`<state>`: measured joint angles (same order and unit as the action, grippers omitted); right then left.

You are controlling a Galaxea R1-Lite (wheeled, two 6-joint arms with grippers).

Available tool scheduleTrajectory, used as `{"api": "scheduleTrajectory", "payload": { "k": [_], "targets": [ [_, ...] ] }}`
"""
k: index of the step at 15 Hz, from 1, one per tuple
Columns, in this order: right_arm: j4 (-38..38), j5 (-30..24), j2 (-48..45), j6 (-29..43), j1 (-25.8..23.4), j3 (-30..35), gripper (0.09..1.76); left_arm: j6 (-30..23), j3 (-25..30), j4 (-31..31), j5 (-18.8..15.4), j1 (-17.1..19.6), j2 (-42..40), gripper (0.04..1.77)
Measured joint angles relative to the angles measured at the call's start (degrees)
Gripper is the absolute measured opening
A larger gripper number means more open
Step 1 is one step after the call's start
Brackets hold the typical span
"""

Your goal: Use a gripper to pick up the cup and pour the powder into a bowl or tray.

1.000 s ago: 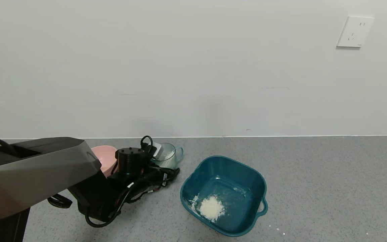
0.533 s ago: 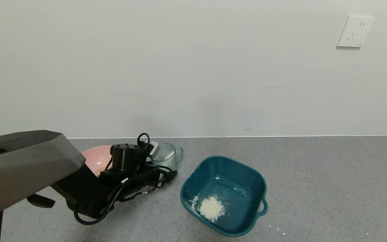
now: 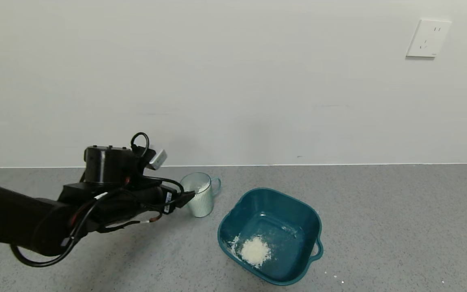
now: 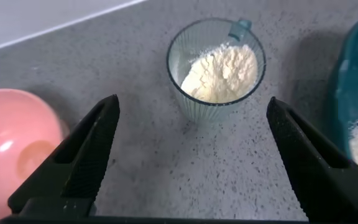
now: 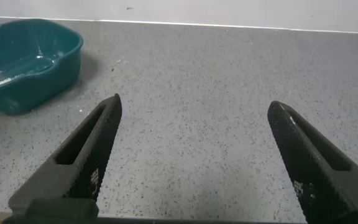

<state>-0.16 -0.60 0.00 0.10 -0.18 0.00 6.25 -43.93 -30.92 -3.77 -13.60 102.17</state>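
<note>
Hovering wide open, left end effector (image 4: 191, 155) just short of ribbed clear plastic cup (image 4: 216, 68) holding cream powder (image 4: 221, 73), right end effector (image 5: 194, 158) spread wide over grey speckled worktop (image 5: 229, 93).

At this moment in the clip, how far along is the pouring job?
Some powder already lies heaped in the teal basin. The cup stands upright on the worktop with powder in it, ungrasped. The left gripper is open, the cup ahead of its fingers. Grasping, lifting and pouring are done. The right gripper hangs open, idle.
</note>
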Motion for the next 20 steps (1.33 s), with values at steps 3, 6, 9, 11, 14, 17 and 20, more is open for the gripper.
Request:
{"api": "scheduleTrajectory", "payload": {
  "k": [3, 6, 9, 11, 14, 17, 20],
  "targets": [
    [0.02, 0.02, 0.00, 0.00, 0.00, 0.00, 1.71, -0.61, 1.52, 6.53, 1.13, 1.26, -11.37, 1.70],
    [0.00, 0.00, 0.00, 0.00, 0.00, 0.00, 1.71, -2.29, 3.50, 14.06, 2.83, 2.61, -23.65, 1.70],
    [0.00, 0.02, 0.00, 0.00, 0.00, 0.00, 1.71, -2.76, 5.79, 21.44, 3.52, 4.24, -36.05, 1.71],
    [0.00, 0.00, 0.00, 0.00, 0.00, 0.00, 1.71, -2.82, 7.39, 26.54, 3.69, 4.88, -44.98, 1.71],
    [0.00, 0.00, 0.00, 0.00, 0.00, 0.00, 1.71, -2.86, 9.37, 34.88, 3.97, 5.18, -58.41, 1.71],
    [0.00, 0.00, 0.00, 0.00, 0.00, 0.00, 1.71, -2.79, 9.85, 43.86, 4.73, 5.32, -71.58, 1.71],
    [0.00, 0.00, 0.00, 0.00, 0.00, 0.00, 1.71, -3.19, 8.68, 49.59, 8.75, 5.49, -81.14, 1.71]
  ]
}}
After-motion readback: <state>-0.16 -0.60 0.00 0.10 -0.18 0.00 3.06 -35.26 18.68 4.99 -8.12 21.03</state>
